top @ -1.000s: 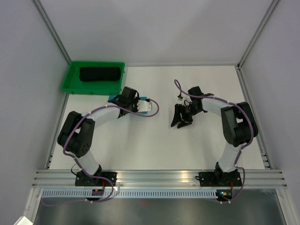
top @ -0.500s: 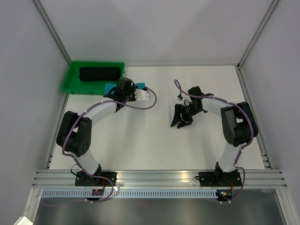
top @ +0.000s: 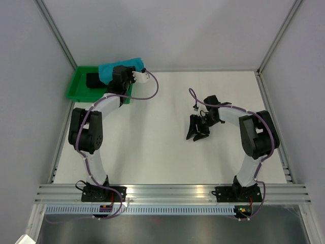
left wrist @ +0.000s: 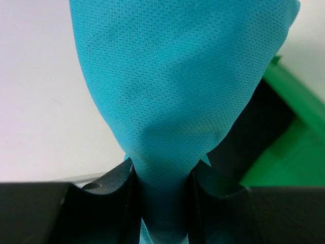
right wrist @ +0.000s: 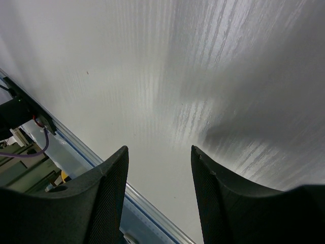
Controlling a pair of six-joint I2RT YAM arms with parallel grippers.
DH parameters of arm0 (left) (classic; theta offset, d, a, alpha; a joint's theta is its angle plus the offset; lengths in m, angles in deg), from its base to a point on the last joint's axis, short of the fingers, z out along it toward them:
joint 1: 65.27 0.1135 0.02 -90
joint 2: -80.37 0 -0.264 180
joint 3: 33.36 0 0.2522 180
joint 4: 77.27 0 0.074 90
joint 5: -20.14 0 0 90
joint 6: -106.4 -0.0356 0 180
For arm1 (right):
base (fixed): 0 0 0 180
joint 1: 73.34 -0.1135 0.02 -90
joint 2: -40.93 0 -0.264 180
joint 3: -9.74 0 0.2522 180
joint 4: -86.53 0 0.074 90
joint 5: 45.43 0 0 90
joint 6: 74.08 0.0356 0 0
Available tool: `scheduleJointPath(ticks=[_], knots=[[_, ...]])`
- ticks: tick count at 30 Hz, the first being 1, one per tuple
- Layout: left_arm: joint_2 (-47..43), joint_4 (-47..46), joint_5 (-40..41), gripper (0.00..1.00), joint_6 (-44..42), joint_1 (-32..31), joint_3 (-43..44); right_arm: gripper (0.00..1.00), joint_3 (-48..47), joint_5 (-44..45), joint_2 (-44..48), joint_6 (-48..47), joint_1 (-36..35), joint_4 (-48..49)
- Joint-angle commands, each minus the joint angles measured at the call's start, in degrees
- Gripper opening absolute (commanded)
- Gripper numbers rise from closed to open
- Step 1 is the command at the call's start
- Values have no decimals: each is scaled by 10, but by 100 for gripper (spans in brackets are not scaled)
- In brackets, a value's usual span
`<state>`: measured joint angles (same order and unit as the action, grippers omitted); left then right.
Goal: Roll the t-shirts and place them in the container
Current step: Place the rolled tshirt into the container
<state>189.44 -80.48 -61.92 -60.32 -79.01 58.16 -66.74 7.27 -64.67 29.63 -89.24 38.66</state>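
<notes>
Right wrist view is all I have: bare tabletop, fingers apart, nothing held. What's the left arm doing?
Observer: The left gripper is shut on the teal-turquoise cloth t-shirt, which is bunched between its fingers.
Operator: Where on the table?
Observer: Far-left corner, above the green plastic tray.
Operator: The other shirt?
Observer: The black cloth t-shirt lies in that tray as a dark bundle, partly hidden by the teal one from above.

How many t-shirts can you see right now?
2. The teal t-shirt is pinched in the left gripper, over the far side of the green tray. The black t-shirt lies in that tray, partly hidden by the teal one. None shows elsewhere.
</notes>
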Motion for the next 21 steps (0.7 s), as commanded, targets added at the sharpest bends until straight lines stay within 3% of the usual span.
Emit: scheduleJointPath(ticks=[1,11,16,21], knots=[[41,-83,-12,2,-42,51,47,58,8,12,2,4,0,-12],[165,1,-96,2,-42,170,197,58,6,24,-2,18,0,-37],[175,48,-142,2,-35,187,186,58,-15,28,-8,28,-1,-50],[151,64,-200,2,-43,201,106,58,-35,33,-13,28,-2,-64]])
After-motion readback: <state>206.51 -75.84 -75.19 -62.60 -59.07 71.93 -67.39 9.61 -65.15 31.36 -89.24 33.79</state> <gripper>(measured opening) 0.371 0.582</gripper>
